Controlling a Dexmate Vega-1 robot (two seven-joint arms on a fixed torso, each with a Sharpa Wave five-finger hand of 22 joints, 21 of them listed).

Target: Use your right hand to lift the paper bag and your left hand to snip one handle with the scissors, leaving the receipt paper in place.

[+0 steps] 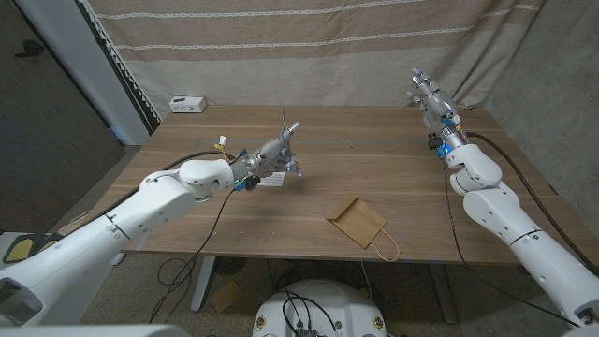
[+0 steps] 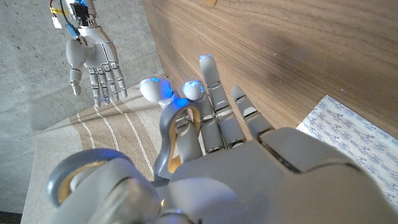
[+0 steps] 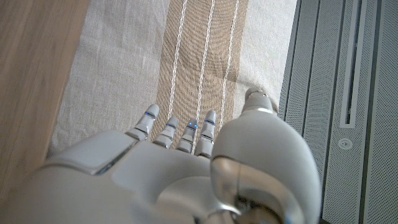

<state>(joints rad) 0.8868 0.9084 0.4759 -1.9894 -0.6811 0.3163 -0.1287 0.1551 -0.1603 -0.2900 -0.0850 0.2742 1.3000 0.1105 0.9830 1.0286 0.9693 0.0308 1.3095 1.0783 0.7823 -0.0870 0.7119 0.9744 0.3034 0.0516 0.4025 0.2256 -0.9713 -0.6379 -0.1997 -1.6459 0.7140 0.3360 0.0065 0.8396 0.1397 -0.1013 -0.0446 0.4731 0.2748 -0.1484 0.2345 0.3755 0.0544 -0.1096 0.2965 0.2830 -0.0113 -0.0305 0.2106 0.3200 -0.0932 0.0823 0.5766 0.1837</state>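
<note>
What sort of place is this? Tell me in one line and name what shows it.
Probably a robot test lab, not a home: a bare wooden table stands before a hung striped cloth backdrop, cables trail below, and a grey equipment cabinet sits beyond the cloth.

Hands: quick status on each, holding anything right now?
Left hand: grips the scissors, over the receipt.
Right hand: open, holding nothing, raised above the far table corner.

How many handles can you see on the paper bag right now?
1. A single looped handle shows at the paper bag's near end, lying flat on the table toward the front edge. A second handle may be hidden under the bag.
</note>
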